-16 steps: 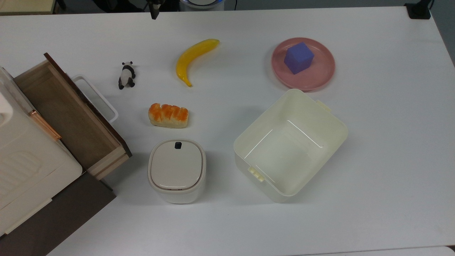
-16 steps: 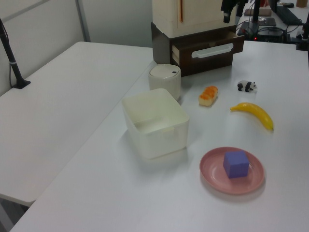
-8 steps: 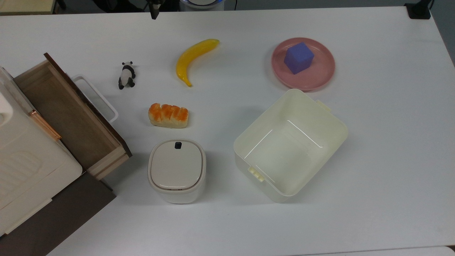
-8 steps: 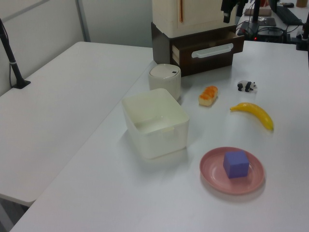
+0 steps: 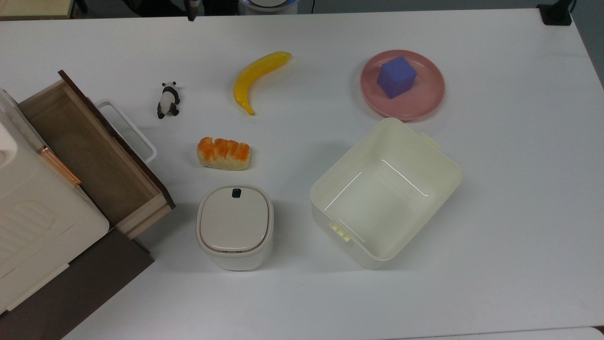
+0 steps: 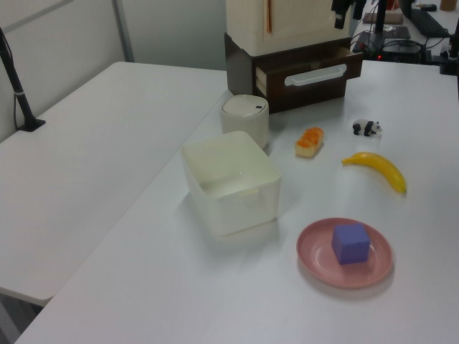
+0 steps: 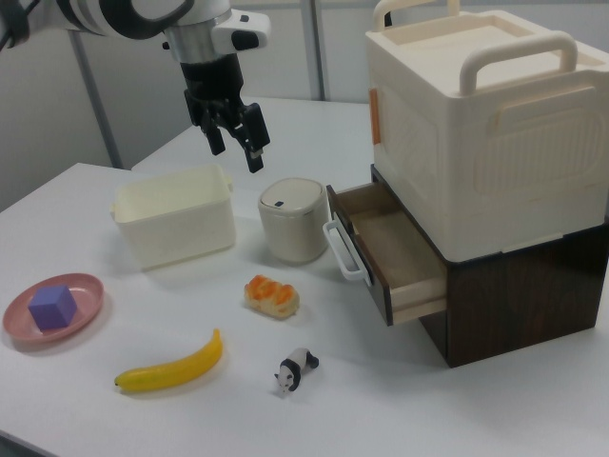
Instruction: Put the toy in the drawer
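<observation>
Top view: the panda (image 5: 168, 99) stands on the white table (image 5: 495, 189), just off the open drawer (image 5: 89, 151) and its white handle; the gripper (image 5: 192, 10) is cut off at the upper edge.

Left view: the gripper (image 6: 343, 10) is cropped at the top, the panda (image 6: 366, 128) small.

Right view: the gripper (image 7: 236, 141) hangs high above the table, fingers spread apart, holding nothing; the panda (image 7: 296, 368) stands near the banana (image 7: 171, 367).

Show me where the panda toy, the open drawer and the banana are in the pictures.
panda toy (image 5: 167, 100), top view, on its black-and-white body.
drawer (image 5: 89, 151), top view, on its bare wooden floor.
banana (image 7: 171, 367), right view, on the middle of its yellow curve.
</observation>
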Motion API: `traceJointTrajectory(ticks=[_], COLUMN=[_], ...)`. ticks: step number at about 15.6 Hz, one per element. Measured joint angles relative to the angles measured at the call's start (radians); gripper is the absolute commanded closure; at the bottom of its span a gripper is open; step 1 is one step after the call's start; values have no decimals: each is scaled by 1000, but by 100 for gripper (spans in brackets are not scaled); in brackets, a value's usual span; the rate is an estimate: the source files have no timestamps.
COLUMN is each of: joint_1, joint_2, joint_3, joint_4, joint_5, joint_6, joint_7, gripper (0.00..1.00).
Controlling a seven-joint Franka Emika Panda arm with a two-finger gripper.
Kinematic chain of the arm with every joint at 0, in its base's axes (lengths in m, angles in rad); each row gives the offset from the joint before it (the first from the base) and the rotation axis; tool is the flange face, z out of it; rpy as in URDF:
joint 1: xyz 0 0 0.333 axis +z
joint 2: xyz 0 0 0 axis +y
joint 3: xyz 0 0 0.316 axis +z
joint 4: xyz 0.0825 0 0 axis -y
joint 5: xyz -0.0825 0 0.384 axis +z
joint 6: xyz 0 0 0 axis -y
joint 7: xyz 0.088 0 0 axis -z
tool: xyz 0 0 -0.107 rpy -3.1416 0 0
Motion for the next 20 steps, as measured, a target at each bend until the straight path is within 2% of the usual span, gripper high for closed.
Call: traceJointTrajectory(ticks=[12, 17, 20], joint_1=[-7, -4, -2], joint_2=[1, 2, 7], joint_3=[0, 9, 9], joint_4=[0, -6, -52], joint_5=[4, -62, -112], joint_6=[-20, -100, -117], joint_7=[-15, -37, -76], gripper=[0, 0, 0])
